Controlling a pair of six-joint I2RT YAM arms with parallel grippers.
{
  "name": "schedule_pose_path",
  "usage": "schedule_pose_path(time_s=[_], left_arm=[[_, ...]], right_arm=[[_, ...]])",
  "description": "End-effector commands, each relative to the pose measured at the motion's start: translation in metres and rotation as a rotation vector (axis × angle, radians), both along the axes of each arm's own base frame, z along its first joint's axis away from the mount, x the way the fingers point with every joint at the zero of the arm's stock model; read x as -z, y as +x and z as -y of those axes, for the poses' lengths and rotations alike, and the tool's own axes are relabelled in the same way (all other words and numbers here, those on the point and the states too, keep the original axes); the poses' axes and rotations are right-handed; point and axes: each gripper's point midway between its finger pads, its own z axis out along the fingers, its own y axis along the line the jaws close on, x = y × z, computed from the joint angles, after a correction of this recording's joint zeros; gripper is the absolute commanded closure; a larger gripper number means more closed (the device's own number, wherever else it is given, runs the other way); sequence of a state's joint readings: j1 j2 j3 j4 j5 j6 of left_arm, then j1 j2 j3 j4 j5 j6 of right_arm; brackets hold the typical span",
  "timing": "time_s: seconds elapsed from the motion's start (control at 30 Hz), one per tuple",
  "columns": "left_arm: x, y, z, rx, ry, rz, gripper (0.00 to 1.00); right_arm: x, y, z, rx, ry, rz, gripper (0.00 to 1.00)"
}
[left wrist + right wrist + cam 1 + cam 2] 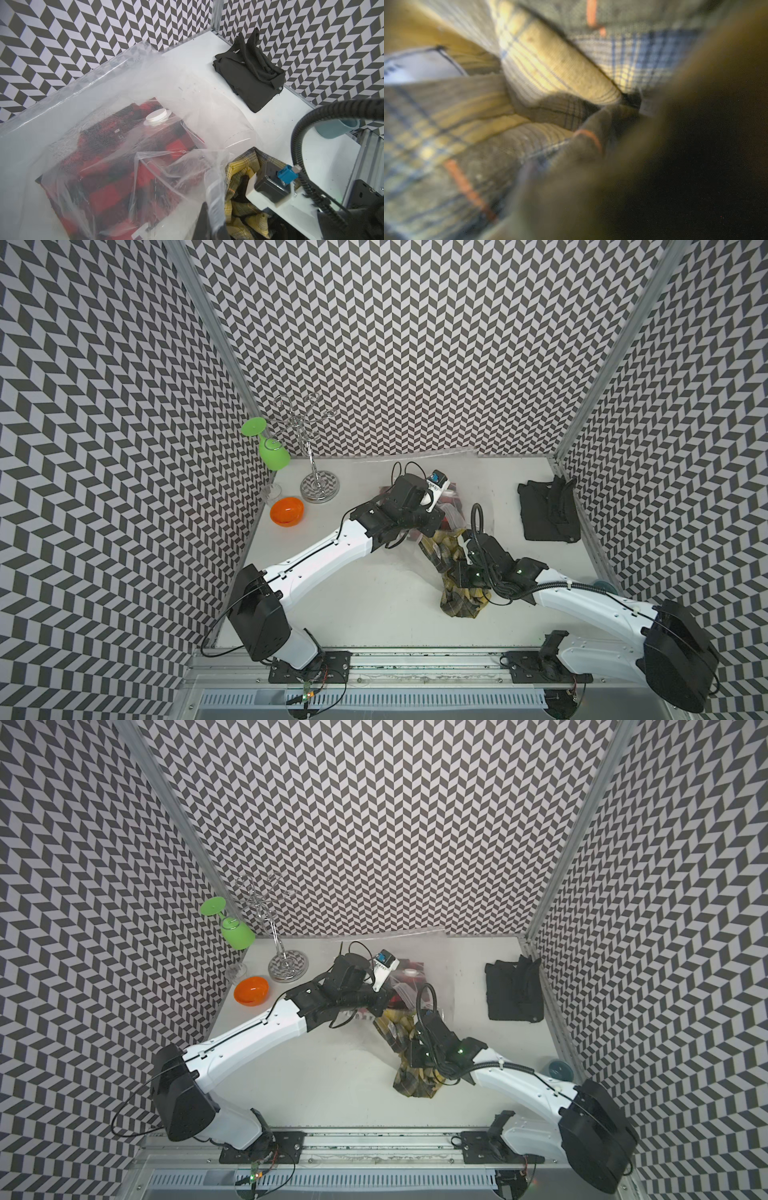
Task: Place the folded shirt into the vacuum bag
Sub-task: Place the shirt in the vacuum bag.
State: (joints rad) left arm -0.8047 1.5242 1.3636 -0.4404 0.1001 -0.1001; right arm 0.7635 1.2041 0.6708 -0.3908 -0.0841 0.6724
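The vacuum bag [116, 83] is glossy, crinkled clear plastic; the yellow plaid shirt [463, 608] is woven cloth; the black garment [249, 87] is matt cloth; the stand [319, 487] is shiny metal.

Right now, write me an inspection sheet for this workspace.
Surface: white tabletop, lightly speckled with dirt.
Job's things: large transparent plastic vacuum bag with round white valve cap, and a red-and-black checked shirt already inside. A crumpled yellow plaid shirt lies at its mouth; how far in, cannot tell.
Clutter: folded black garment, orange plastic bowl, green plastic goblet hanging on a wire rack, clear glass, teal cup.
End effectors: left end effector shut, seemingly pinching the bag's mouth film. Right end effector buried in the yellow shirt, jaws hidden.
Cables: black corrugated conduit arches over the right wrist; thin black cable loops at the left wrist.
Surroundings: black-and-white chevron walls, aluminium front rail.
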Motion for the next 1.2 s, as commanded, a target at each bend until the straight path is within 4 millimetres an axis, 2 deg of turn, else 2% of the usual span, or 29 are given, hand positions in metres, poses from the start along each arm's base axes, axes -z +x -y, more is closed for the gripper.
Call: schedule_pose_path(time_s=[0.0, 0.17, 0.27, 0.37, 0.53, 0.63, 0.7, 0.77, 0.83, 0.93, 1.0, 1.1, 1.17], left_arm=[[-0.041, -0.002, 0.013, 0.037, -0.113, 0.054, 1.00], [-0.034, -0.002, 0.015, 0.037, -0.113, 0.037, 1.00], [-0.033, -0.003, 0.014, 0.034, -0.113, 0.036, 1.00], [-0.035, -0.004, 0.011, 0.028, -0.117, 0.036, 1.00], [-0.031, -0.003, 0.006, 0.017, -0.095, 0.040, 1.00], [-0.027, -0.001, 0.006, 0.019, -0.089, 0.038, 1.00], [-0.022, 0.002, 0.007, 0.021, -0.087, 0.034, 1.00], [-0.017, 0.004, 0.008, 0.025, -0.089, 0.026, 1.00], [-0.012, 0.007, 0.009, 0.025, -0.087, 0.019, 1.00], [-0.008, 0.010, 0.009, 0.025, -0.085, 0.017, 1.00], [-0.005, 0.013, 0.007, 0.017, -0.081, 0.013, 1.00], [-0.006, 0.014, 0.003, 0.015, -0.079, 0.018, 1.00], [-0.005, 0.012, 0.002, 0.015, -0.077, 0.018, 1.00]], right_arm=[[-0.018, 0.006, 0.000, 0.003, -0.050, 0.047, 1.00], [-0.088, 0.008, -0.049, -0.117, 0.101, 0.140, 1.00], [-0.106, 0.006, -0.072, -0.176, 0.196, 0.139, 1.00], [-0.097, 0.009, -0.078, -0.167, 0.219, 0.129, 1.00], [-0.064, 0.012, -0.059, -0.151, 0.111, 0.085, 1.00], [-0.077, 0.005, -0.054, -0.191, 0.070, 0.126, 1.00], [-0.099, -0.003, -0.056, -0.231, 0.072, 0.184, 1.00], [-0.113, -0.015, -0.061, -0.286, 0.077, 0.210, 1.00], [-0.118, -0.027, -0.070, -0.354, 0.059, 0.217, 1.00], [-0.116, -0.042, -0.086, -0.441, 0.014, 0.230, 1.00], [-0.112, -0.045, -0.095, -0.472, 0.008, 0.219, 1.00], [-0.102, -0.036, -0.096, -0.442, -0.022, 0.211, 1.00], [-0.094, -0.024, -0.087, -0.424, -0.020, 0.180, 1.00]])
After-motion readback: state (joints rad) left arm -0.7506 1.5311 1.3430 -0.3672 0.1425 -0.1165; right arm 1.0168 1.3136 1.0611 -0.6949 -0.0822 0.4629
